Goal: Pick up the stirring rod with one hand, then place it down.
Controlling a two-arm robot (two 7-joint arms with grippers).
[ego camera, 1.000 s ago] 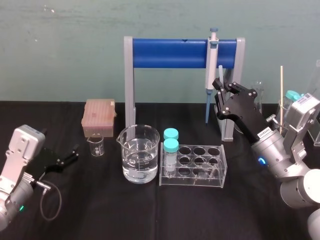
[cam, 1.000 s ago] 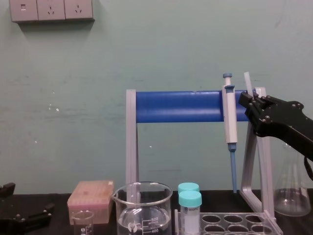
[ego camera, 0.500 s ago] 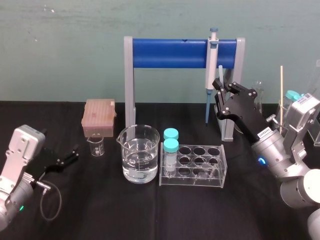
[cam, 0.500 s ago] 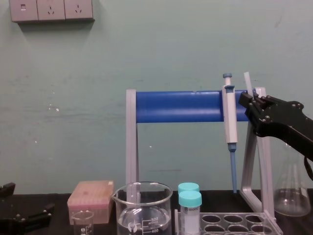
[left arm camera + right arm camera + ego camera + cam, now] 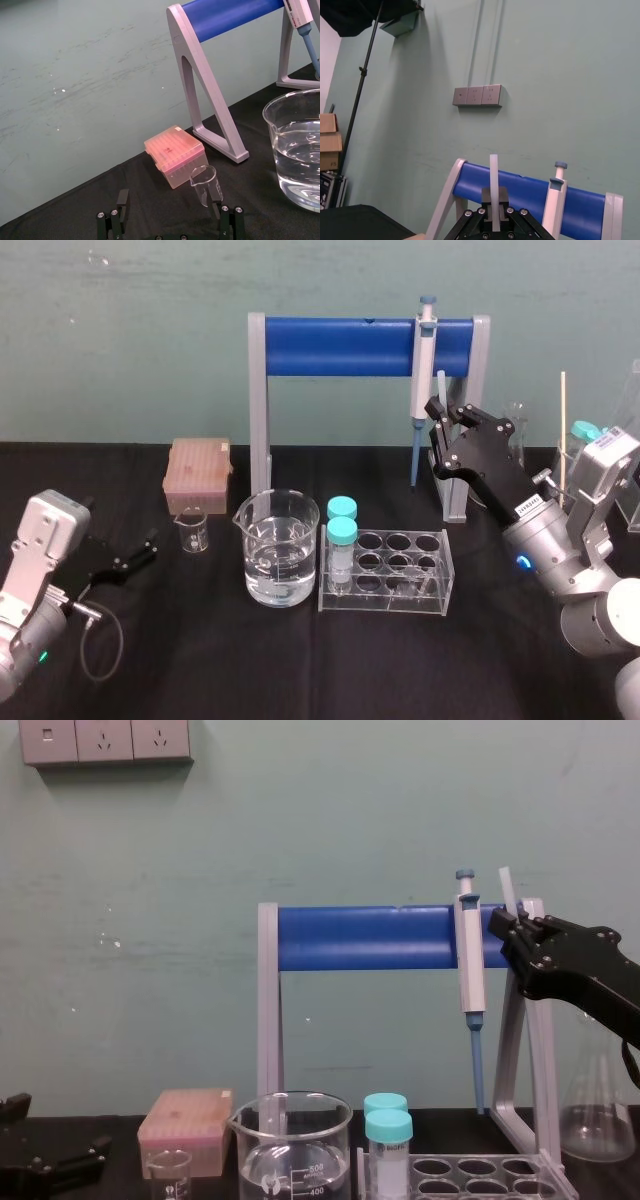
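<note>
A: status?
B: pick looks done; right gripper (image 5: 441,423) is up beside the stand (image 5: 340,347), jaws clamped on the rod (image 5: 438,390); rod near upright, top end poking above the jaws, just beside the pipette (image 5: 424,360); well clear of the tabletop (image 5: 200,650)
A: grip square?
B: right wrist view has the rod centred between the jaws; can't tell how much hangs below, the gripper body hides it
A: left side?
B: left gripper (image 5: 138,557) parked low on the left, jaws wide, holding nothing; near the small beaker (image 5: 192,533), not touching it
A: next?
B: my read is the place step; it calls for backing away from the stand, coming down over a bare patch of tabletop and tilting the rod flat before release; keep it off the pipette, the stand leg and the rack (image 5: 385,570); it looks like thin, round plastic, so I'd open the jaws only once it rests on the cloth; otherwise it may drop or roll
</note>
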